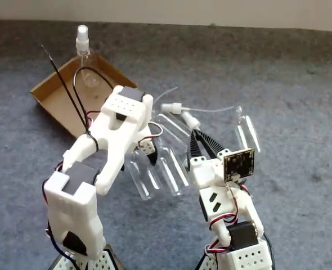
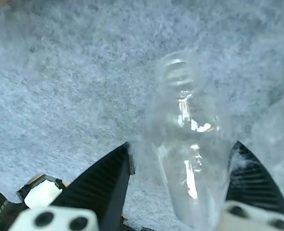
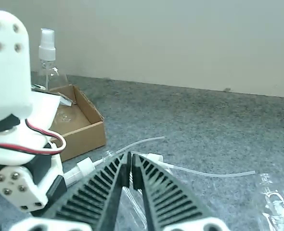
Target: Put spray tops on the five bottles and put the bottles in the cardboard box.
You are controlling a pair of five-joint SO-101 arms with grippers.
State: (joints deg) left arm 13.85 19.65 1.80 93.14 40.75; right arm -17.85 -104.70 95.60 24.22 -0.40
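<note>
My left gripper (image 2: 180, 180) is open, its black fingers (image 2: 108, 180) on either side of a clear uncapped bottle (image 2: 187, 139) that lies on the grey carpet. In the high view that bottle shows just right of the left arm (image 1: 112, 135), with two clear bottles (image 1: 174, 171) lying beside it. My right gripper (image 1: 196, 135) (image 3: 131, 158) is shut with nothing in it, just short of two white spray tops (image 1: 189, 120) (image 3: 154, 158) with long tubes. Another uncapped bottle (image 1: 247, 132) lies to the right. A bottle with a spray top (image 1: 83, 42) stands upright in the cardboard box (image 1: 53, 90).
The cardboard box (image 3: 82, 122) sits at the back left, close behind the left arm (image 3: 12, 120). A pale wall runs along the far edge of the carpet. Open carpet lies to the back right.
</note>
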